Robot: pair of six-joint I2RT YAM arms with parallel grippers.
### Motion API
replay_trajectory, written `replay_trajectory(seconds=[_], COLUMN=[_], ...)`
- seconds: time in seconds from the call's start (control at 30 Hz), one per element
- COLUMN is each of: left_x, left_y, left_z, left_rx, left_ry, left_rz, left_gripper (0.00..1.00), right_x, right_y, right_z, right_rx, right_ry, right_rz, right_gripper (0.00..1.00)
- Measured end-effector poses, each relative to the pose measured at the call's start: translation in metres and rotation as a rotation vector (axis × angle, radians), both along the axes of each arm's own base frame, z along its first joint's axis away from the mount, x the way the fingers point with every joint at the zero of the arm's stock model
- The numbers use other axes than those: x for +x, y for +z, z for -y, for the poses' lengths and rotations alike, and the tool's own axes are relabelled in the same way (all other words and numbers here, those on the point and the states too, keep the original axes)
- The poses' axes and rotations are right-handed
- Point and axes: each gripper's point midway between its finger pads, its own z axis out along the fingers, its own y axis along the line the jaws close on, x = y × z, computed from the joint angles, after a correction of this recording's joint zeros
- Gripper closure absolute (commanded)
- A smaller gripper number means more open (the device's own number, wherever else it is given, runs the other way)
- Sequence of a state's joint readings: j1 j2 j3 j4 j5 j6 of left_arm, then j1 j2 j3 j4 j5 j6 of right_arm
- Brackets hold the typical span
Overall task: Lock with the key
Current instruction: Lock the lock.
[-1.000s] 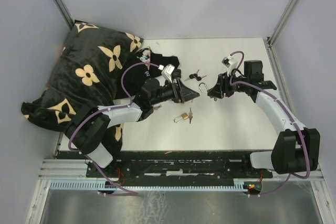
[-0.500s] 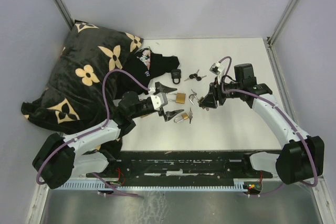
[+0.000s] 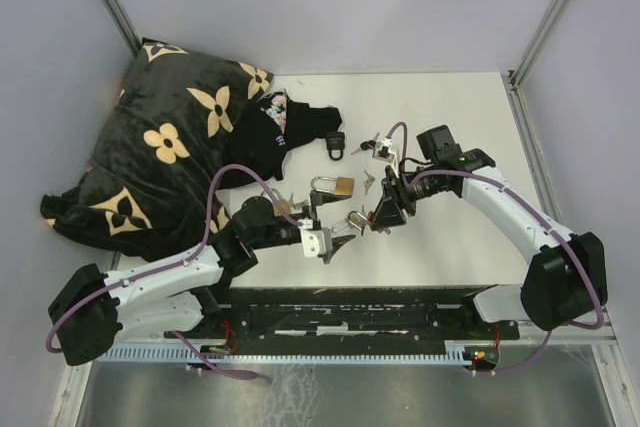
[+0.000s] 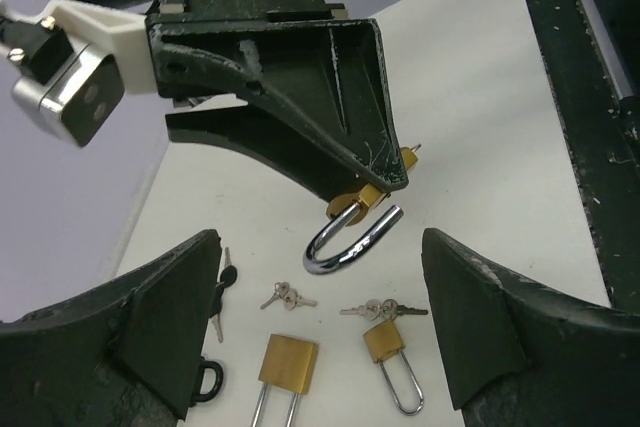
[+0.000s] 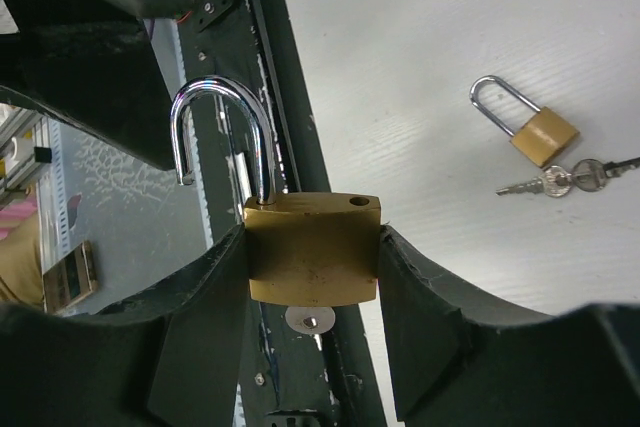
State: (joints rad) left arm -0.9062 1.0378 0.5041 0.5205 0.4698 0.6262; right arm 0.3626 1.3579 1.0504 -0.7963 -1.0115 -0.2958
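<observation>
Holding padlock [image 5: 312,247] clenched in right gripper [image 3: 385,215] between the arms, shackle [image 5: 215,95] open, key [image 5: 308,320] in its base, facing spread-open left gripper [image 4: 318,247]; could twist or drop under off-axis shackle push

White table [image 3: 455,247]: padlocks [image 3: 333,185], keys [image 3: 369,146], blanket [image 3: 170,137]

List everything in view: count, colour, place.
blanket: 1, black with tan flowers, far-left corner
cloth: 1, black, beside blanket
table: 1, white
large padlock: 1, brass, mid-table
small padlock: 1, brass, keys beside it, mid-table
black padlock: 1, black, by cloth
silver keys: 2, silver, mid-table
black-headed keys: 1 bunch, far mid-table
held padlock: 1, brass, shackle open, key inserted, gripped
left tool: 1, black, open, empty
right tool: 1, black, shut on held padlock
</observation>
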Motion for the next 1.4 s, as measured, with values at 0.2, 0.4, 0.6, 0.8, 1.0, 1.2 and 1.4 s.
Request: replay_trajectory(seconds=[0.2, 0.4, 0.6, 0.8, 1.0, 1.2, 1.4], left_x=[-0.003, -0.001, -0.004, -0.008, -0.008, -0.010, -0.015], left_y=[-0.014, -0.035, -0.030, -0.027, -0.024, -0.032, -0.045], left_z=[0.002, 0.000, 0.005, 0.014, 0.018, 0.017, 0.016], left_rx=[0.066, 0.149, 0.147, 0.144, 0.141, 0.176, 0.243], left_ry=[0.018, 0.036, 0.021, -0.001, -0.003, -0.009, -0.030], left_rz=[0.033, 0.023, 0.035, 0.037, 0.036, 0.005, -0.053], left_gripper=[0.16, 0.24, 0.30, 0.42, 0.59, 0.80, 0.96], right_x=[-0.013, -0.018, -0.022, -0.024, -0.027, -0.027, -0.025], right_y=[-0.002, -0.002, -0.001, -0.002, -0.003, -0.004, -0.008], right_z=[-0.009, -0.013, -0.015, -0.016, -0.015, -0.015, -0.012], right_rx=[-0.006, 0.003, 0.004, 0.006, 0.001, -0.003, -0.023], right_ry=[0.058, 0.081, 0.095, 0.107, 0.117, 0.123, 0.127], right_rz=[-0.034, -0.048, -0.065, -0.077, -0.085, -0.075, -0.054], right_gripper=[0.85, 0.85, 0.85, 0.85, 0.86, 0.86, 0.86])
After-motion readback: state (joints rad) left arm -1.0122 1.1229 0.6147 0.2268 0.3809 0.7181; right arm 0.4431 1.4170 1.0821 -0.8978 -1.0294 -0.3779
